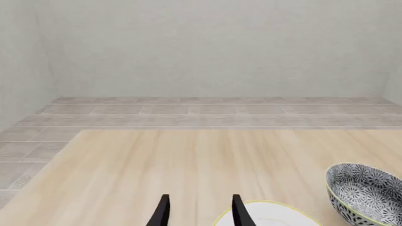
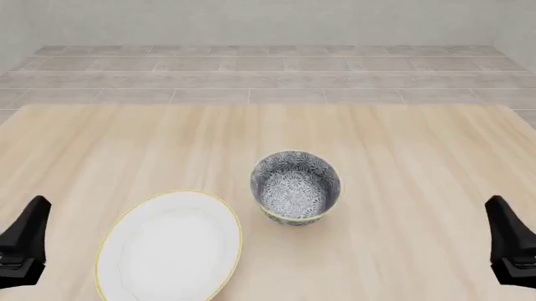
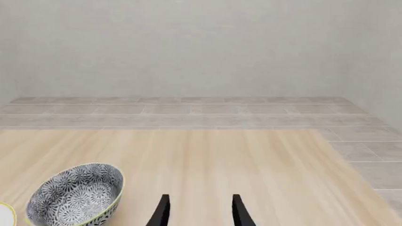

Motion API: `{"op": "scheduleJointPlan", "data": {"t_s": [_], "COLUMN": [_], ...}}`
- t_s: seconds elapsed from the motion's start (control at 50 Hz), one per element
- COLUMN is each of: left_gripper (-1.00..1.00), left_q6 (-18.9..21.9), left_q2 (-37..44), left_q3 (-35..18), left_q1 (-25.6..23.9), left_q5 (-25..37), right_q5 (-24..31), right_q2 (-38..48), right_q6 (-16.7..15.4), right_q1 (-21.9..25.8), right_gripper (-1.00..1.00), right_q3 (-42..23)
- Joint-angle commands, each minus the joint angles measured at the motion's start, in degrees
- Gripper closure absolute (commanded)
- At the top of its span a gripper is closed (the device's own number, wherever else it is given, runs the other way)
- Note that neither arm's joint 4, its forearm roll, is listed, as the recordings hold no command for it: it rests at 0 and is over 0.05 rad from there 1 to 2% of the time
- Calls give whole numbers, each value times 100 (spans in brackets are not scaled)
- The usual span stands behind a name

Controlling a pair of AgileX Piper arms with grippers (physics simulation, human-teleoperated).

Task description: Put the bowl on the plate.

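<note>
The bowl (image 2: 295,187) stands upright on the table (image 2: 402,157), just beside the plate (image 2: 170,246) at its near left, apart from it. It looks like glazed ceramic: stiff, smooth, probably slippery and breakable, moderately light. Its thin rim seems the best hold, 1 finger inside the wall and 1 outside. Both grippers, left gripper (image 1: 197,212) and right gripper (image 3: 197,212), wait well apart from it, jaws spread and empty.

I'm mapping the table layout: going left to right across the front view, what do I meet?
Left gripper → plate → bowl → right gripper.
</note>
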Motion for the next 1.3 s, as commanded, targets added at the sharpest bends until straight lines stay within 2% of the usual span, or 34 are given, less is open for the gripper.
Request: {"op": "scheduleJointPlan", "data": {"t_s": [0.02,0.4,0.44,0.5,0.54,0.6,0.64,0.66,0.68,0.76,0.8,0.88,0.94,0.98,1.0,1.02,1.04,1.06,1.14,1.2,1.24,1.26,1.3], "left_gripper": [-100,-100,-100,-100,-100,-100,-100,-100,-100,-100,-100,-100,-100,-100,-100,-100,-100,-100,-100,-100,-100,-100,-100], "left_q6": [0,0,0,0,0,0,0,0,0,0,0,0,0,0,0,0,0,0,0,0,0,0,0], "left_q2": [0,0,0,0,0,0,0,0,0,0,0,0,0,0,0,0,0,0,0,0,0,0,0], "left_q3": [0,0,0,0,0,0,0,0,0,0,0,0,0,0,0,0,0,0,0,0,0,0,0], "left_q1": [0,0,0,0,0,0,0,0,0,0,0,0,0,0,0,0,0,0,0,0,0,0,0], "left_q5": [0,0,0,0,0,0,0,0,0,0,0,0,0,0,0,0,0,0,0,0,0,0,0], "right_q5": [-34,-201,-573,-257,-177,88,174,216,304,519,581,684,741,809,886,920,920,987,1053,1183,1152,1082,1101], "right_q2": [75,380,1131,1111,1410,1440,1550,1595,1541,1759,2157,2408,2752,2932,3122,3322,3324,3485,3527,3737,3769,3631,3866], "right_q6": [18,50,10,-13,57,-153,-121,-225,-472,-766,-925,-839,-1184,-1169,-938,-789,-789,-573,-733,-601,-729,-577,-665], "right_q1": [9,34,-113,-23,59,95,106,131,12,51,137,160,157,297,290,350,350,320,300,359,387,319,352], "right_gripper": [-100,-100,-100,-100,-100,-100,-100,-100,-100,-100,-100,-100,-100,-100,-100,-100,-100,-100,-100,-100,-100,-100,-100], "right_q3": [-15,-131,-232,-584,-840,-1199,-1357,-1444,-1564,-1962,-2182,-2501,-2768,-2983,-3117,-3229,-3231,-3461,-3702,-4008,-4092,-4173,-4266]}}
